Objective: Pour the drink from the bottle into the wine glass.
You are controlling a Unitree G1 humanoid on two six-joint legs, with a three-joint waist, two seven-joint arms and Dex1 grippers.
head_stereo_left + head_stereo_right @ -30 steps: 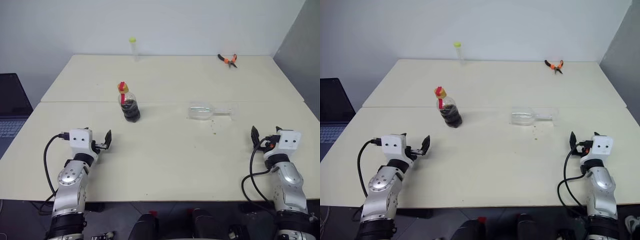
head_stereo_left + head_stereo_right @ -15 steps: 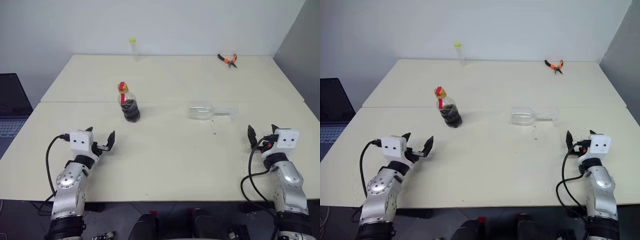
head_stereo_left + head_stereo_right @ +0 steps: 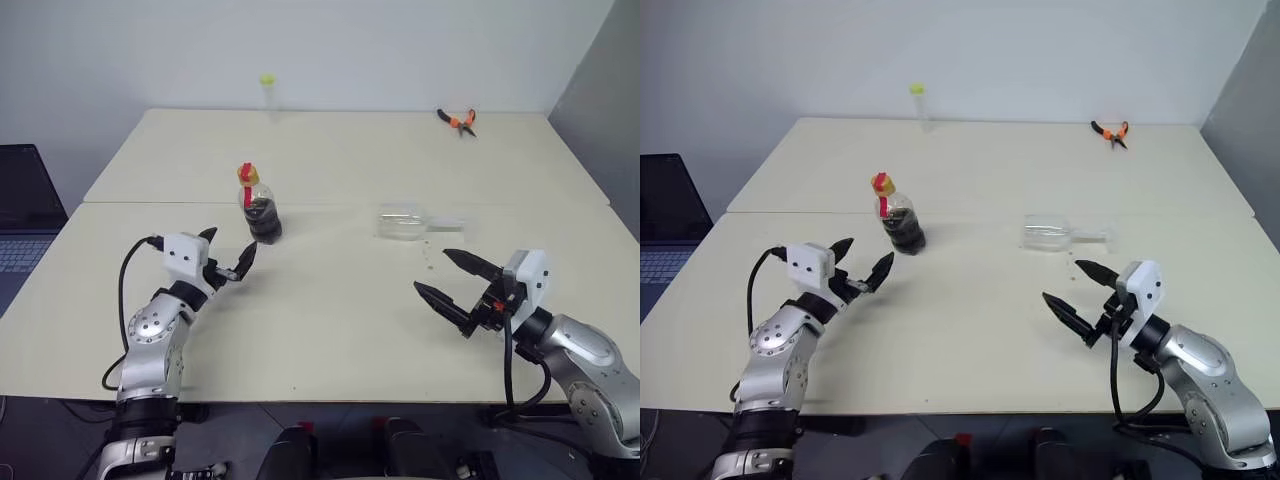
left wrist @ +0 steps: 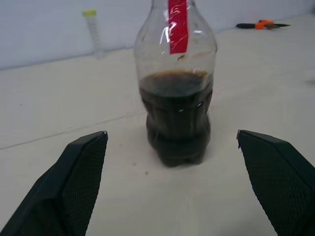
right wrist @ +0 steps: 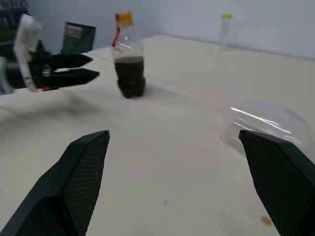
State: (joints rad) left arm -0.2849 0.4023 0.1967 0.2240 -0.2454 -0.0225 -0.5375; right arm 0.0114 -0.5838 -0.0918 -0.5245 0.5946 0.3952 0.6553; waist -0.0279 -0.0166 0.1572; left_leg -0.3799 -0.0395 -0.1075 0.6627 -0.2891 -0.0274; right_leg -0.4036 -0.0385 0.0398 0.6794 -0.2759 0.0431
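The bottle (image 3: 258, 208) stands upright left of the table's middle, with a yellow cap, a red neck label and the dark brown drink (image 4: 176, 123) filling its lower half. The wine glass (image 3: 405, 222) lies on its side right of centre, its stem pointing right. My left gripper (image 3: 228, 250) is open just short of the bottle and aimed at it; in the left wrist view its fingers (image 4: 74, 172) frame the bottle without touching. My right gripper (image 3: 432, 272) is open and empty, held above the table nearer than the glass and pointing left.
A tall clear tube (image 3: 266, 95) with a yellow-green cap stands at the far edge. Orange pliers (image 3: 457, 120) lie at the far right. A laptop (image 3: 25, 215) sits off the left side. A seam crosses the cream table (image 3: 330, 330) behind the bottle and glass.
The left gripper has advanced toward the bottle. The right gripper has swung in from the right edge, risen and turned to point left. Both stay open.
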